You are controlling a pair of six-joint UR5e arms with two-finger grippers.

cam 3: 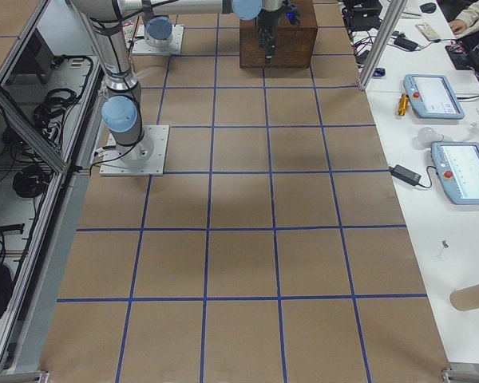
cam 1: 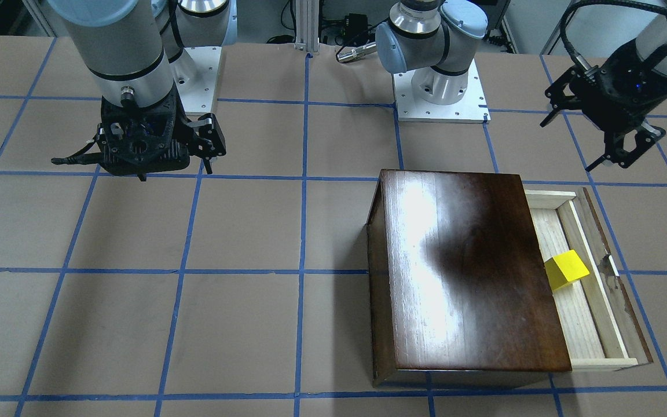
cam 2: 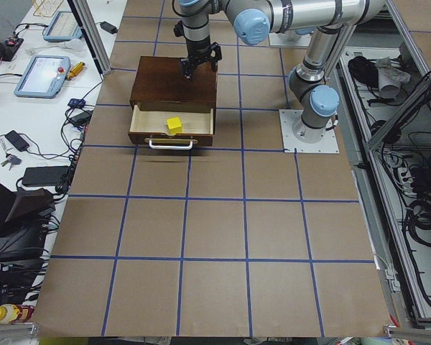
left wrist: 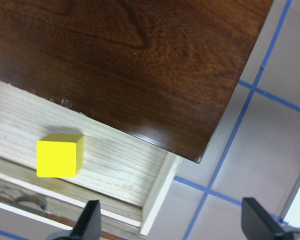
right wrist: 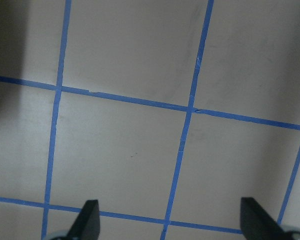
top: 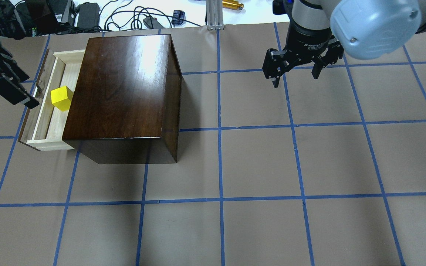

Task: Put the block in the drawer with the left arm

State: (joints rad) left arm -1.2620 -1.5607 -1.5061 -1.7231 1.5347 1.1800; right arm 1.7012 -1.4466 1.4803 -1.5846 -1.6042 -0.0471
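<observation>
- Left gripper (cam 1: 568, 146): hangs raised, out past the drawer side of the cabinet (top: 124, 85). Fingers spread wide, holding nothing.
- Drawer (top: 50, 144): pulled out of the cabinet, pale floor exposed, dark front panel farthest from the cabinet body.
- Block (top: 60, 98): yellow, rests on the drawer floor about midway along it, close beside the cabinet's top edge. Neither gripper touches it.
- Cabinet: stands on the desk (top: 257, 162), glossy dark top.
- Right gripper (top: 295, 78): well apart from the cabinet, on the side opposite the drawer, above the desk. Fingers spread, empty.
</observation>
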